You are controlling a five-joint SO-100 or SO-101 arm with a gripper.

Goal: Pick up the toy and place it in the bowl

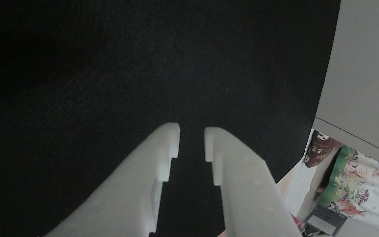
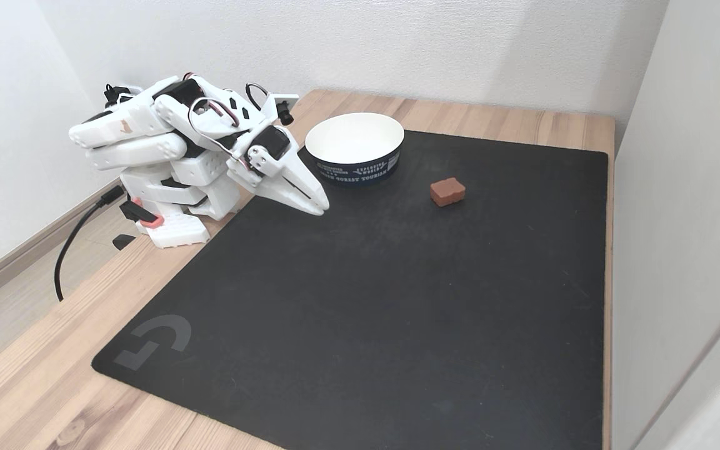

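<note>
The toy [image 2: 447, 191], a small reddish-brown block, lies on the black mat [image 2: 397, 300] in the fixed view, right of the bowl. The bowl [image 2: 357, 167] is round and white inside, with a dark blue lettered outer wall, and stands at the mat's far edge with nothing in it. My white arm is folded low at the left. The gripper [image 2: 320, 206] points down toward the mat, just left of the bowl and well left of the toy. In the other view the gripper [image 1: 192, 138] shows two white stepped fingers a narrow gap apart, holding nothing, above bare mat.
The mat covers most of a wooden table [image 2: 35, 387]. A white wall [image 2: 679, 187] runs close along the table's right edge. The arm's base [image 2: 172, 225] and a black cable [image 2: 75, 237] sit at the left. Patterned fabric [image 1: 357, 184] lies below the table edge.
</note>
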